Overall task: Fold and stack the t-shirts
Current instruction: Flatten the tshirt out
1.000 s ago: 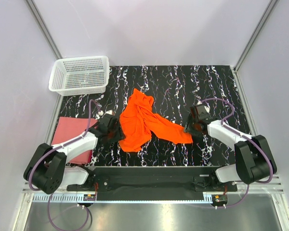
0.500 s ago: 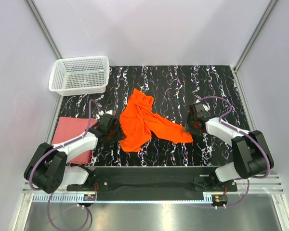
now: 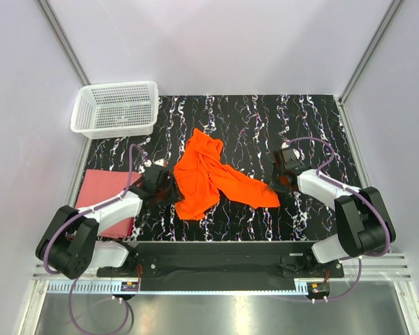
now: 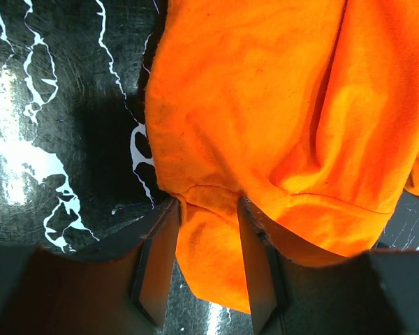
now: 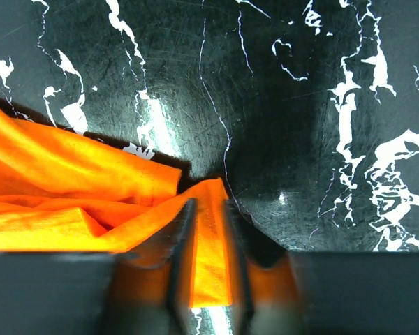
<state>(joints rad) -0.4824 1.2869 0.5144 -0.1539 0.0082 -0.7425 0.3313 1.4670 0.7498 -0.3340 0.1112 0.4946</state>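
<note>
The bright orange t-shirt (image 3: 208, 174) lies crumpled in the middle of the black marbled table. The dusty pink-red t-shirt (image 3: 101, 195) lies flat and folded at the left edge, partly under my left arm. My left gripper (image 3: 169, 192) is at the orange shirt's near-left hem. In the left wrist view (image 4: 206, 230) its jaws hold a bunched fold of the orange cloth (image 4: 265, 105). My right gripper (image 3: 279, 183) is at the shirt's right tip. In the right wrist view (image 5: 206, 237) its jaws stand close together on a strip of orange cloth (image 5: 77, 181).
A white plastic mesh basket (image 3: 115, 108) stands at the back left corner. Aluminium frame posts and pale walls enclose the table. Both arm bases sit on the black rail (image 3: 216, 255) at the near edge.
My right gripper has moved a little away from me along the shirt's right tip. My left gripper has shifted slightly right at the hem. The shirt's outline has hardly changed.
</note>
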